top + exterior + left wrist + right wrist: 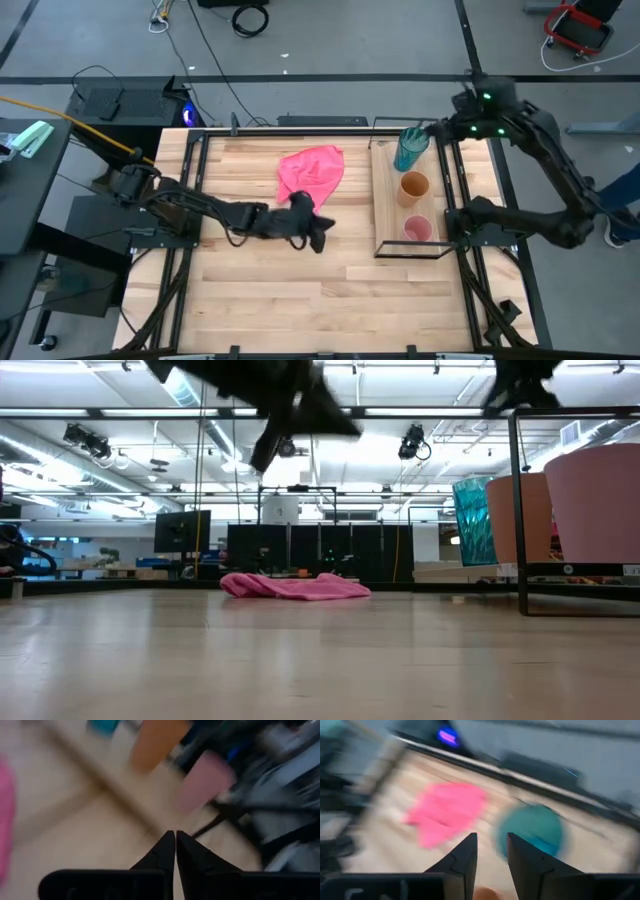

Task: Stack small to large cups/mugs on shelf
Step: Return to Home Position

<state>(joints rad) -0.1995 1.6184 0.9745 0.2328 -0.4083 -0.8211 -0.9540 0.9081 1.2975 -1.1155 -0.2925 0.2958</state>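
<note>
Three cups stand upright in a row on the shelf (pixel 388 200) at the table's right: the teal-blue cup (pixel 410 148) farthest, the orange cup (pixel 414 186) in the middle, the pink cup (pixel 417 229) nearest. My right gripper (pixel 428 130) is open and empty, above and just beyond the teal cup, which shows past its fingers in the right wrist view (pixel 532 830). My left gripper (pixel 318 240) is shut and empty over the table's middle, left of the shelf; its shut tips show in the left wrist view (pixel 175 834).
A crumpled pink cloth (pixel 312 170) lies on the tabletop, on the far side of my left gripper. The shelf's black wire frame (pixel 412 255) rises around the cups. Bare tabletop (pixel 300 300) lies toward the near edge.
</note>
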